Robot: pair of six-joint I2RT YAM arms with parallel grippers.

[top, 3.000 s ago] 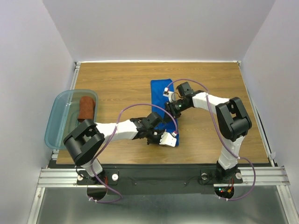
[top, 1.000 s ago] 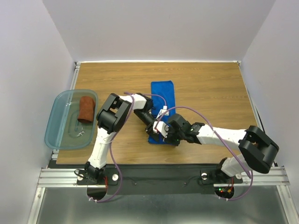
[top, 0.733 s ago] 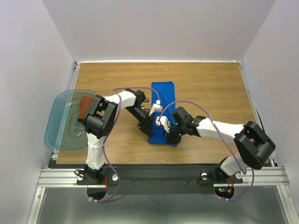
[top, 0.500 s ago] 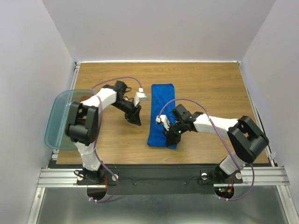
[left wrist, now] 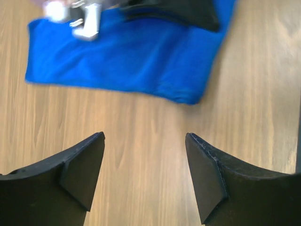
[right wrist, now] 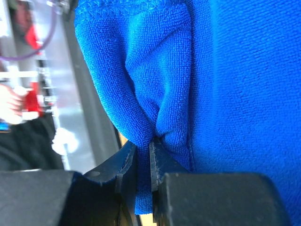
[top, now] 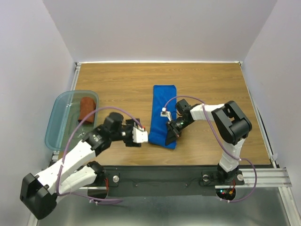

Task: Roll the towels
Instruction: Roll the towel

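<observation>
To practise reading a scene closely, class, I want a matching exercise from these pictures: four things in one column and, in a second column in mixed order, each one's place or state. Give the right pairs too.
Column one
1. blue towel
2. rust-brown towel
3. left claw
4. right claw

Column two
A. open above the bare table
B. lying inside the teal bin
C. shut, pinching a fold of blue cloth
D. spread lengthwise on the table

Pairs: 1-D, 2-B, 3-A, 4-C.
</observation>
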